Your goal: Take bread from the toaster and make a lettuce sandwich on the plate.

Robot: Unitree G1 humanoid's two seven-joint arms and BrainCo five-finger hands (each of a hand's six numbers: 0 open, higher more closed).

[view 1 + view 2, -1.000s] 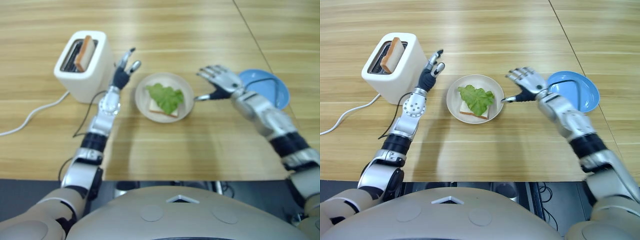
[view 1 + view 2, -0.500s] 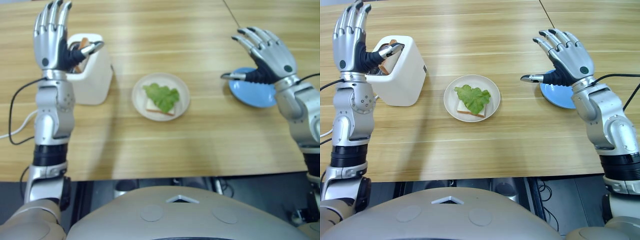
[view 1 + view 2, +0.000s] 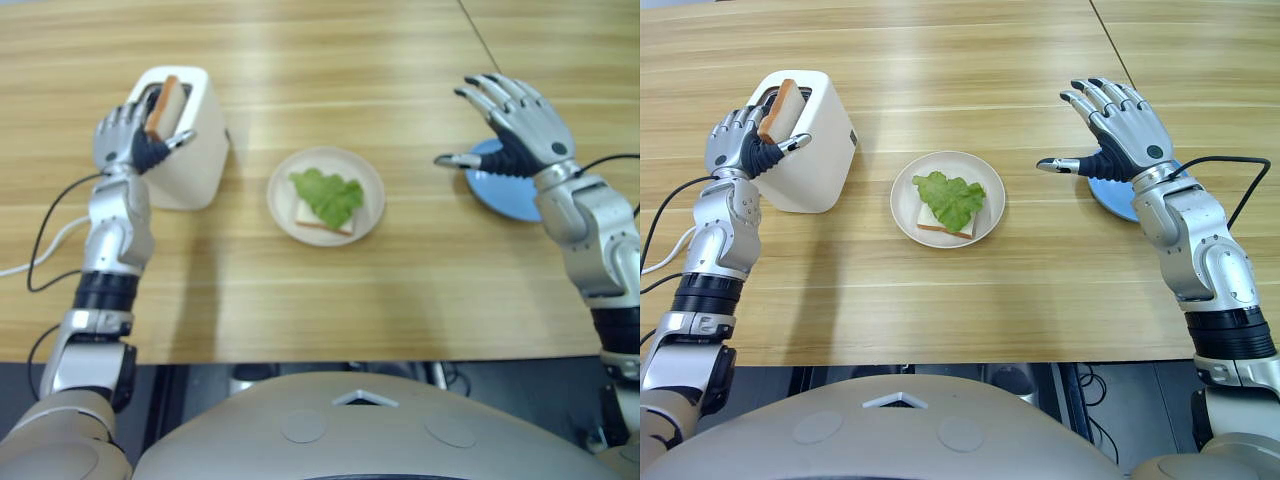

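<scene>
Pale wood planks made up the table, with a white toaster standing at its left. One bread slice stood upright in the toaster's slot, its upper half clear of the top. The left hand was at that slot, still open around the slice. Its outstretched fingers were at the slice's left side, and the thumb crossed the toaster top on the other side. A white cord ran from the toaster toward the table's left edge.

At the middle lay a cream plate holding a second slice, with a lettuce leaf spread over it.

The right hand hung to the right, well apart from the cream plate. It held nothing, its fingers were spread apart, and its thumb pointed left. It partly covered a blue plate.
</scene>
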